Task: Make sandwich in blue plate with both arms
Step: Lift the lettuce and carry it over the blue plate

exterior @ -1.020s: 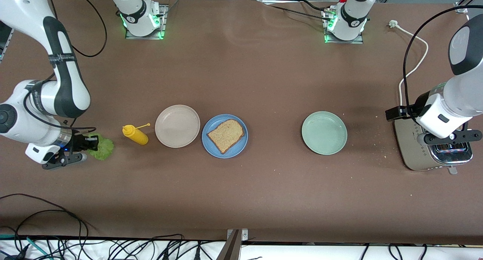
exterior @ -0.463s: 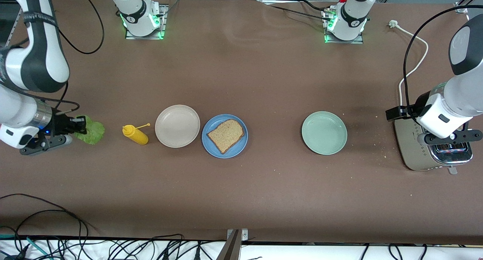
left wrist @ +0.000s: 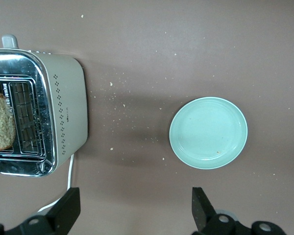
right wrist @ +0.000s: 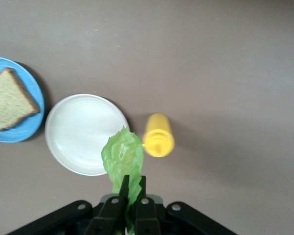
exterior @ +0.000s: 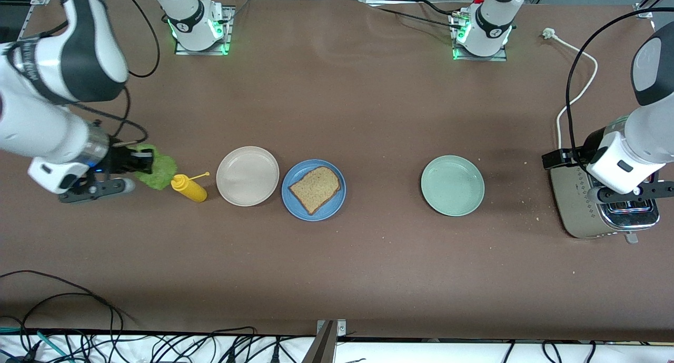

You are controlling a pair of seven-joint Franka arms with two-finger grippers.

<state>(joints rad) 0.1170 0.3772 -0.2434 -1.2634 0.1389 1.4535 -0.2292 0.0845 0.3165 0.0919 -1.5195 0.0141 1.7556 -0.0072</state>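
Observation:
My right gripper [exterior: 143,163] is shut on a ruffled green lettuce leaf [exterior: 159,173] and holds it in the air, over the table beside the yellow bottle. In the right wrist view the lettuce leaf [right wrist: 123,155] hangs pinched in the right gripper [right wrist: 133,183]. One slice of brown toast [exterior: 315,188] lies flat on the blue plate [exterior: 333,205] at mid-table. My left gripper [exterior: 629,198] hovers open over the toaster [exterior: 584,215]. A second bread slice [left wrist: 0,125] stands in a slot of the toaster [left wrist: 63,103], and the left gripper [left wrist: 135,213] holds nothing.
A yellow squeeze bottle [exterior: 189,189] lies beside a beige-white plate [exterior: 247,176], toward the right arm's end from the blue plate. A mint-green plate [exterior: 452,185] sits between the blue plate and the toaster. The toaster's white cord [exterior: 576,97] trails toward the bases. Crumbs lie around the toaster.
The right arm has lifted the lettuce off the table and carried it toward the yellow bottle. The left gripper has stayed over the toaster.

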